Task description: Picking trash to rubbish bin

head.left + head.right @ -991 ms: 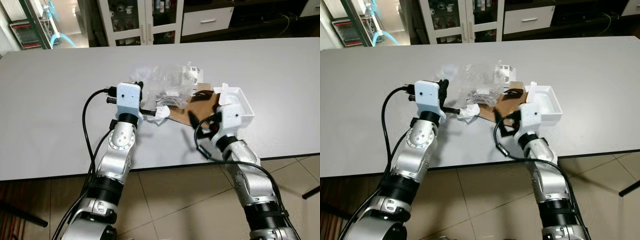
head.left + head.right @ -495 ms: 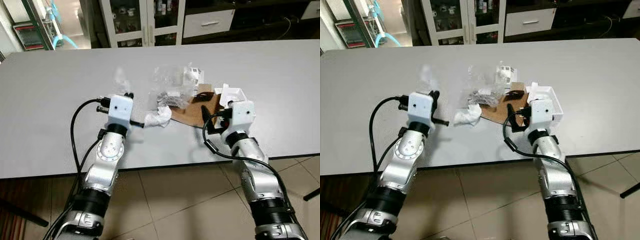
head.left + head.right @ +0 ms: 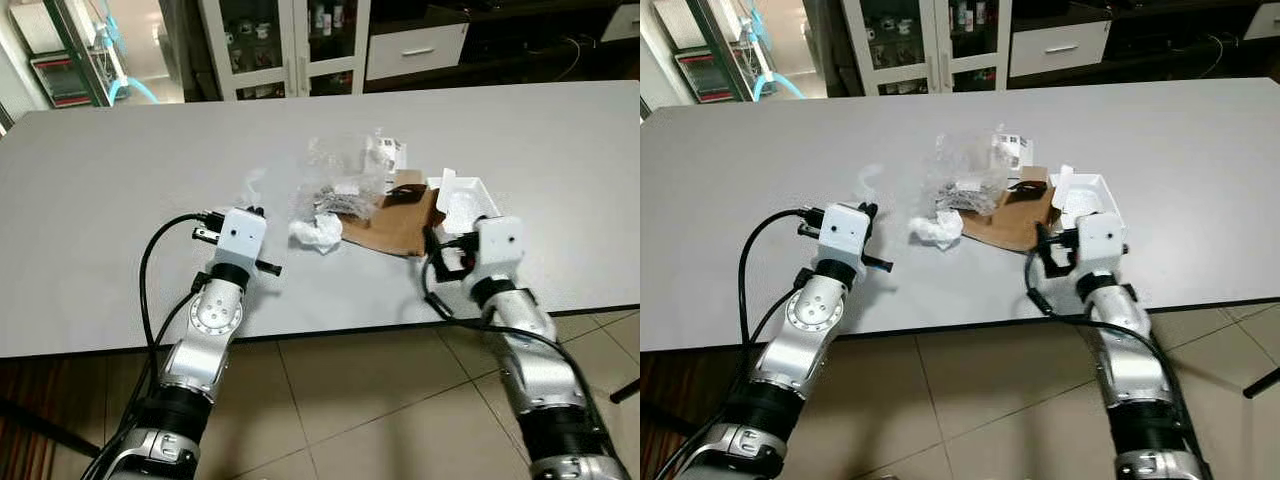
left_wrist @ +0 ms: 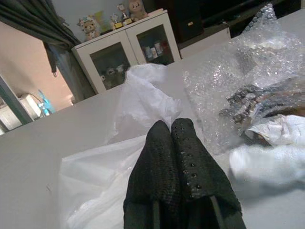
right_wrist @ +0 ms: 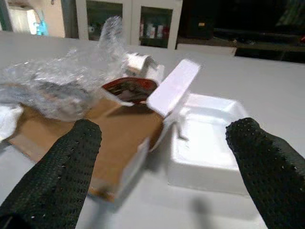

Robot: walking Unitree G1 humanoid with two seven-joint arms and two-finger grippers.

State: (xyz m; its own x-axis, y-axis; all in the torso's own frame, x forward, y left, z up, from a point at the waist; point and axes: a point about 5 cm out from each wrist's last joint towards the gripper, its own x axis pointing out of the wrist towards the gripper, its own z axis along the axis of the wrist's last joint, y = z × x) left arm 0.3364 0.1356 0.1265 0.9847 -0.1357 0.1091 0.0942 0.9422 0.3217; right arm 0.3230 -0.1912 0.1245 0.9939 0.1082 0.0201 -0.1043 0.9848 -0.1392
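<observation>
Trash lies mid-table: a bubble wrap bundle [image 3: 345, 172], a crumpled white tissue [image 3: 317, 231], a brown cardboard sheet [image 3: 396, 228] and a white foam tray [image 3: 470, 198]. A thin clear plastic film [image 3: 253, 185] is to the left of them. My left gripper [image 3: 256, 212] is shut, with the film [image 4: 143, 109] pinched between its tips. The tissue [image 4: 267, 162] lies off to its side. My right gripper [image 3: 437, 256] stands wide open near the front edge. It faces the cardboard [image 5: 119, 124] and the tray [image 5: 209, 148] and touches neither.
The grey-white table [image 3: 120, 190] runs wide to both sides, and its near edge is just behind both wrists. Glass-door cabinets [image 3: 290, 40] stand beyond the far edge. A tiled floor [image 3: 350, 400] lies below the near edge.
Both arms have drawn back toward the near edge. The left gripper has left the tissue, which stays on the table, and the right gripper has moved off the cardboard.
</observation>
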